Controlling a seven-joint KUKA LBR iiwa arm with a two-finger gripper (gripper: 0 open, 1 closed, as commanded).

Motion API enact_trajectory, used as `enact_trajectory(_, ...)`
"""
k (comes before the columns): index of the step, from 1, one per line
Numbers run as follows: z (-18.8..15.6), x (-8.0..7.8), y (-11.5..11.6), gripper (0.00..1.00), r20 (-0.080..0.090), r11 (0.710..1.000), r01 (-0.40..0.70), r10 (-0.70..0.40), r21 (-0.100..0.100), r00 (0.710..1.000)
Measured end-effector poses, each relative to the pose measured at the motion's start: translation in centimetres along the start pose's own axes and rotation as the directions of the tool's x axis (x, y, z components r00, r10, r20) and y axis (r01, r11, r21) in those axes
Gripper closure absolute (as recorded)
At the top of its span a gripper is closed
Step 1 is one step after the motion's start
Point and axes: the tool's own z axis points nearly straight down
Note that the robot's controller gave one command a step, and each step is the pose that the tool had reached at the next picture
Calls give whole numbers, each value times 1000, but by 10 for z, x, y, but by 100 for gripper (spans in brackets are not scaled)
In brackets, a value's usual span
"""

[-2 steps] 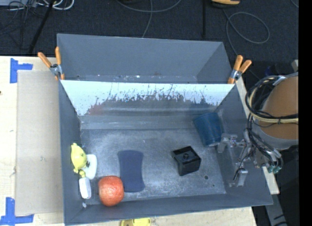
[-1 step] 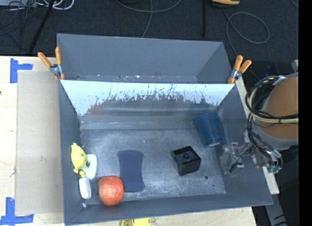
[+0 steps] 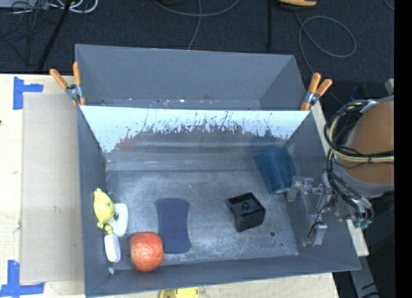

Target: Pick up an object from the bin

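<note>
My gripper [image 3: 309, 212] hangs over the bin's right sloping wall, open, with nothing between its fingers. Nearest to it is a blue ribbed plastic cup [image 3: 275, 169], leaning at the right end of the floor just up-left of the gripper. A small black box [image 3: 246, 212] with a round hole in its top sits on the floor to the gripper's left, apart from it.
A dark blue flat pad [image 3: 172, 224] lies mid-floor. In the front left corner are a red-orange ball [image 3: 147, 251], a yellow and white toy [image 3: 106, 213] and a small white piece [image 3: 112, 247]. The arm with its orange cover and cables stands right of the bin.
</note>
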Motion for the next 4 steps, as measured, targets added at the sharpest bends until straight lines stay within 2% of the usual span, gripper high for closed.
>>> enact_trajectory(1, 0, 0, 0, 0, 0, 1000, 1, -1, 0, 1000)
enact_trajectory(2, 35, -18, 45, 0, 4, 999, 44, -44, 2, 999)
enact_trajectory(3, 54, -29, 64, 0, 5, 996, 84, -84, -1, 996)
enact_trajectory(4, 106, -23, 27, 100, -2, 989, 146, -146, 1, 989)
